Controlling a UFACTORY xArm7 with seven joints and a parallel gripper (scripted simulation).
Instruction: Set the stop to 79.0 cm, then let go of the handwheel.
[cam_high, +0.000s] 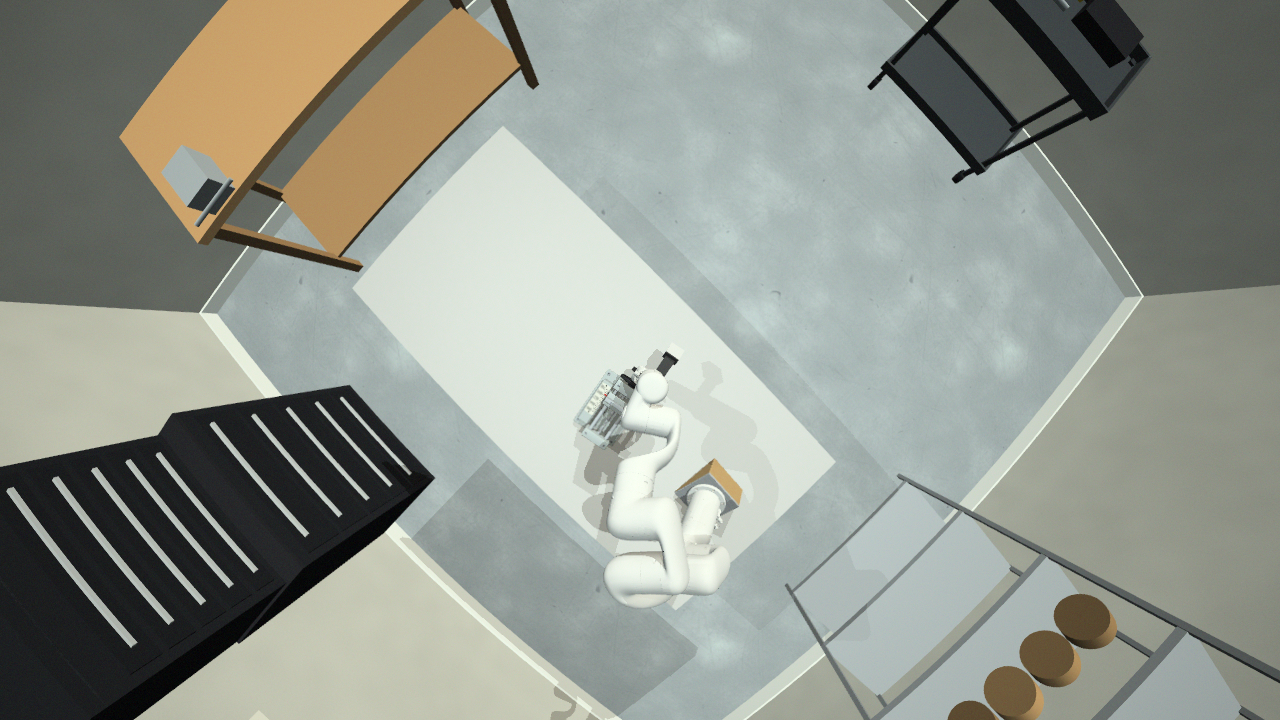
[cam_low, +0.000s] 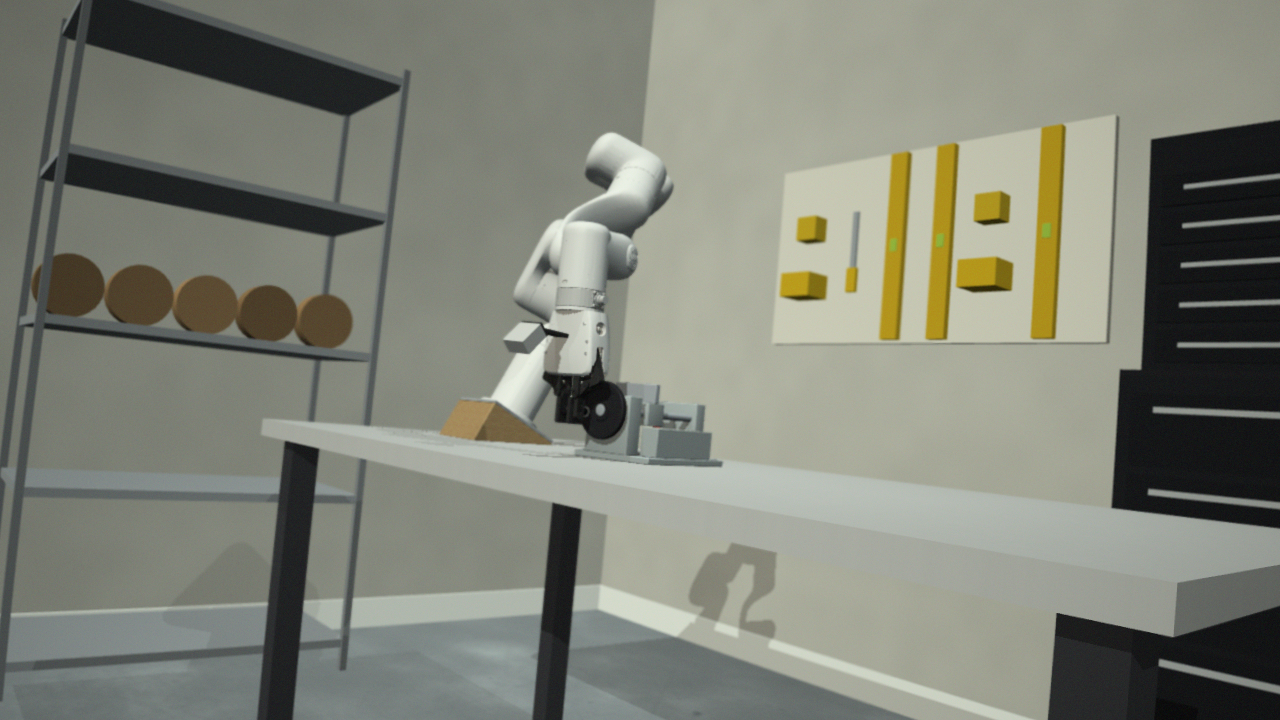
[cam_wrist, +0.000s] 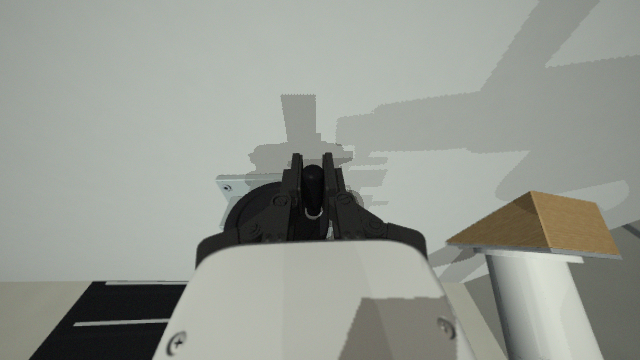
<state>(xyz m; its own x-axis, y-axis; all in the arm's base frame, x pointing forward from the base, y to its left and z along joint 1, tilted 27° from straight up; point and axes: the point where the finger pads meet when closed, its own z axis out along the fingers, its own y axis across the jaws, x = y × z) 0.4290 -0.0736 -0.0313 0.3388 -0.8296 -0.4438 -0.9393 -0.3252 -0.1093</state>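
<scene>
Wrist view: the gripper's (cam_low: 572, 413) (cam_wrist: 313, 175) dark fingers stand slightly apart, closed around a black, round-tipped handle (cam_wrist: 313, 187). It belongs to the handwheel (cam_low: 605, 410) (cam_wrist: 255, 207), a black disc with a pale hub. In the exterior view the wheel stands upright on the near side of a grey metal fixture (cam_low: 676, 444) (cam_high: 594, 408), which sits on the pale table (cam_low: 805, 510) (cam_high: 483, 268). The stop's setting is too small to read.

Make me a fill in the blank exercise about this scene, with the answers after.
The gripper is closed on the ____ of the handwheel.
The handwheel's colour is ____.
The number of round wooden discs on the shelf rack in the exterior view is ____.
The long upright bars on the wall panel are ____.

Missing words: handle; black; five; yellow.
</scene>
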